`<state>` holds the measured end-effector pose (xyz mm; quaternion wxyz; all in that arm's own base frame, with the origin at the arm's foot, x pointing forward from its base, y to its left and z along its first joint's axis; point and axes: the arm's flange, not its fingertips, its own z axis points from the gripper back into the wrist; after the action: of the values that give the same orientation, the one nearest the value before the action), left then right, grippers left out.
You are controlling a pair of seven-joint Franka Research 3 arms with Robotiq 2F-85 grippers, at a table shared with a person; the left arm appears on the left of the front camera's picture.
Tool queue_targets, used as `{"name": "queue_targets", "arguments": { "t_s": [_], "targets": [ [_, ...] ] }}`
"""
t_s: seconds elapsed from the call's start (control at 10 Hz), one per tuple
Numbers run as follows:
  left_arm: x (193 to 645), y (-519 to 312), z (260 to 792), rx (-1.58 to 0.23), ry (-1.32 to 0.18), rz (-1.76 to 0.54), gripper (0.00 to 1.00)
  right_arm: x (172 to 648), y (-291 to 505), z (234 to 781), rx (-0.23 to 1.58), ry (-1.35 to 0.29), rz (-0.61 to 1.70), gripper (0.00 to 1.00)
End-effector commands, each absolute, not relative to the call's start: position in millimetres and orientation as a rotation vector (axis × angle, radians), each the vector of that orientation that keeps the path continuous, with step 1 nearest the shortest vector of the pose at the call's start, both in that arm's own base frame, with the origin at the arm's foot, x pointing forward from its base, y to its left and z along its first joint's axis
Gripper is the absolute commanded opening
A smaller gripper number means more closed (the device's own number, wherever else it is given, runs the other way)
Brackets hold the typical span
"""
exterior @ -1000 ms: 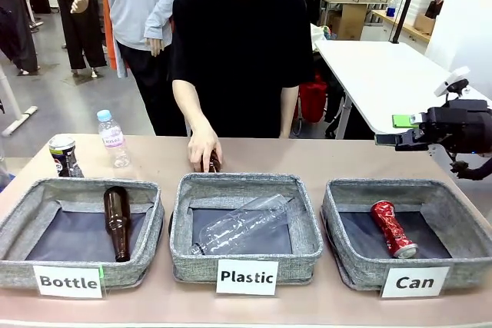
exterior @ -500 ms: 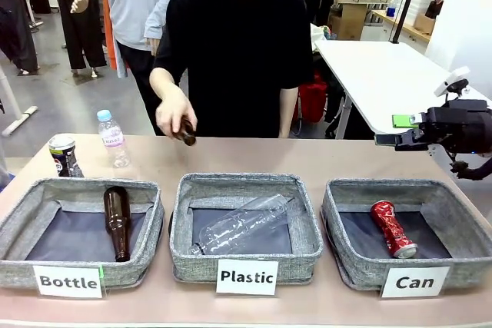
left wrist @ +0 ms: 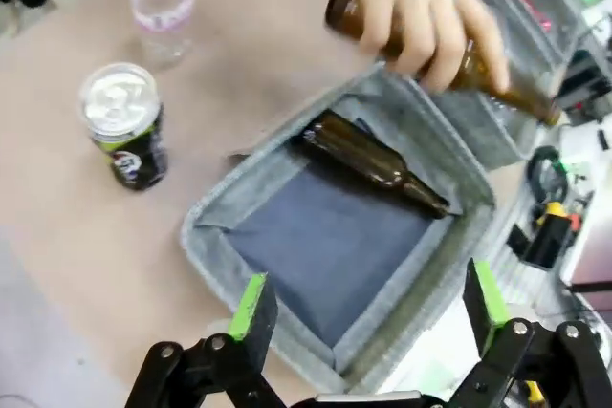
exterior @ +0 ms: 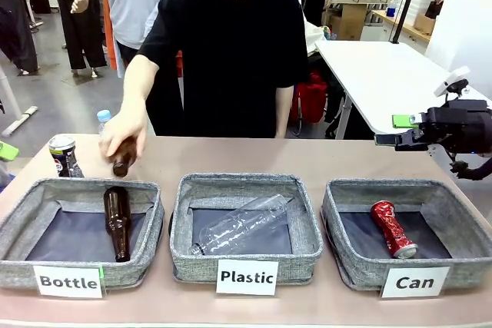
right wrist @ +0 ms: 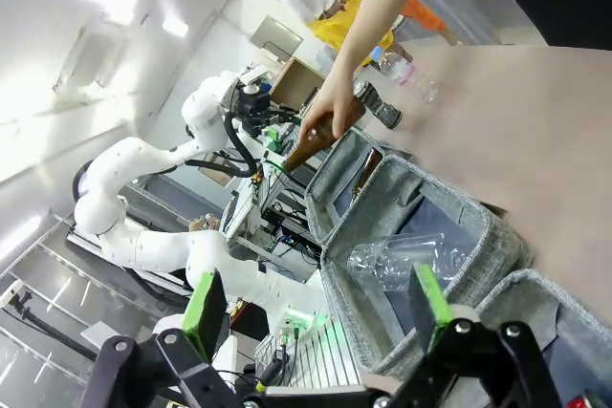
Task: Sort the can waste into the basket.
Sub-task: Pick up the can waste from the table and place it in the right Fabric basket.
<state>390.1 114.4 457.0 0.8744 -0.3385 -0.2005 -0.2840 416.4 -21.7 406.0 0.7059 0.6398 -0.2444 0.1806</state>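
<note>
Cans two, red can (exterior: 393,228) in basket (exterior: 400,185), dark can (exterior: 64,156) upright on table (exterior: 323,160), left pincer (left wrist: 368,291) wide, right pincer (right wrist: 316,298) wide

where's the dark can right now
In the front view the dark can stands upright on the table at the far left, behind the Bottle basket and beside the small water bottle.

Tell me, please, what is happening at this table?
A person's hand holds a brown bottle over the far rim of the Bottle basket. The red can lies in the Can basket; the dark can stands on the table, not yet sorted. The left claw and right claw are both open and empty.
</note>
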Motion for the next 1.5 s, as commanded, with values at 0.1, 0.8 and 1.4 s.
{"name": "queue_targets", "arguments": {
  "t_s": [0.1,0.8,1.4],
  "targets": [
    [334,213,522,-0.875,-0.461,-0.557,1.00,415,-24,408,1.426,-0.554,0.425,1.00],
    [225,295,548,-0.864,-0.682,-0.430,1.00,415,-24,408,1.426,-0.554,0.425,1.00],
    [299,226,521,-0.875,-0.484,-0.499,1.00,415,-24,408,1.426,-0.554,0.425,1.00]
  ]
}}
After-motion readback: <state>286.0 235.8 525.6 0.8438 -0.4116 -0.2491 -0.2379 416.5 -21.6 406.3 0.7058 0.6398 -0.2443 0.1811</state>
